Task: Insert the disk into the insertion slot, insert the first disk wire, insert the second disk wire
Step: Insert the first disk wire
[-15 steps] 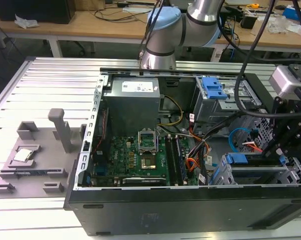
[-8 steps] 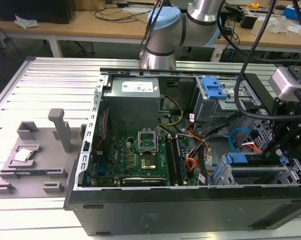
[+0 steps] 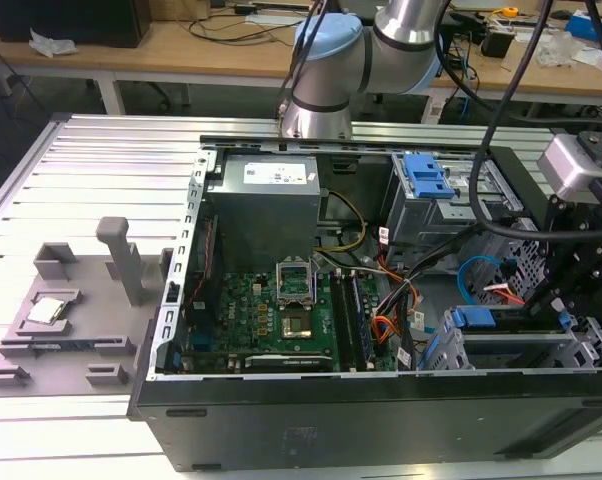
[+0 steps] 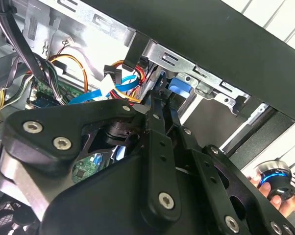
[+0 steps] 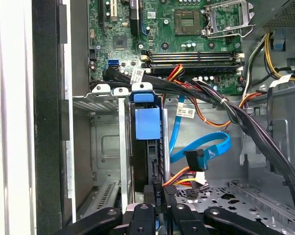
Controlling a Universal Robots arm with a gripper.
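Note:
The disk (image 5: 146,147) stands on edge in its blue caddy, low between the sheet-metal walls of the insertion slot (image 5: 122,147). My gripper (image 5: 158,195) is shut on the plug of the multicoloured disk wire, at the disk's near end. In the second wrist view the gripper (image 4: 159,97) tapers to a point against the blue caddy (image 4: 179,88). In the exterior view the gripper (image 3: 559,318) hangs over the disk (image 3: 501,325) in the grey cage (image 3: 451,352) at the case's front right corner. A blue disk wire (image 5: 206,152) with a black plug lies loose beside the slot.
A thick black cable bundle (image 5: 226,110) crosses above the bay. The motherboard (image 3: 271,310) fills the case's left half, and a taller cage with a blue latch (image 3: 426,178) stands behind. A grey fixture (image 3: 71,310) lies left of the case. A hand holds a round knob (image 4: 275,178).

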